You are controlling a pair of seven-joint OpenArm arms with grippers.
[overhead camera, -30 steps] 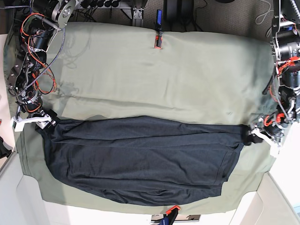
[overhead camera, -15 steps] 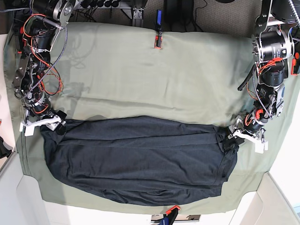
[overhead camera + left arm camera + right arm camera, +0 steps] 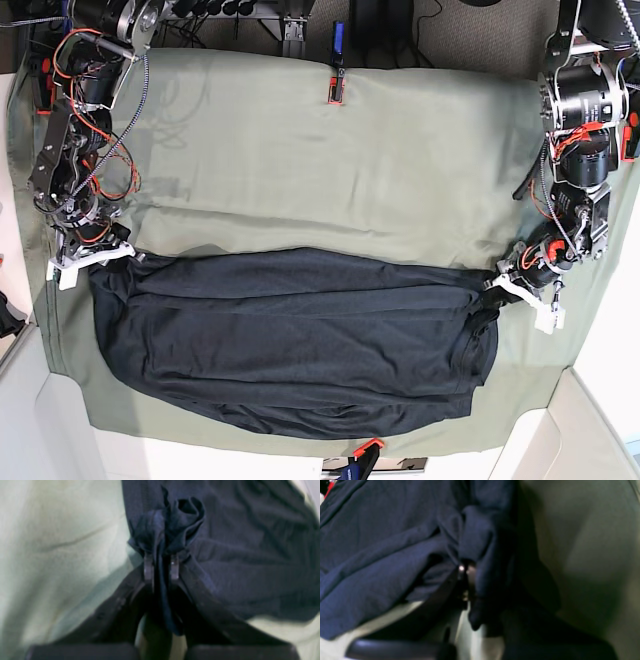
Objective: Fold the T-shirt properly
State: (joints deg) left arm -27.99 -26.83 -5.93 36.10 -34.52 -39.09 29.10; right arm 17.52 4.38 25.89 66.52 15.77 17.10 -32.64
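Sage-green cloth [image 3: 300,160] covers the whole tabletop, pinned at its far edge by a small red-and-black clamp [image 3: 338,90], and across its near half the large dark navy-black knit T-shirt [image 3: 290,340] lies stretched wide between the two arms, its near edge rounded. Over on the base view's right the left gripper [image 3: 161,563] is pinched tight on a bunched fold at the T-shirt's end, dark cloth puffing out past the fingertips [image 3: 148,567]. At the opposite end the right gripper [image 3: 465,572] is clamped on a wad of the same fabric, its tips almost buried in it.
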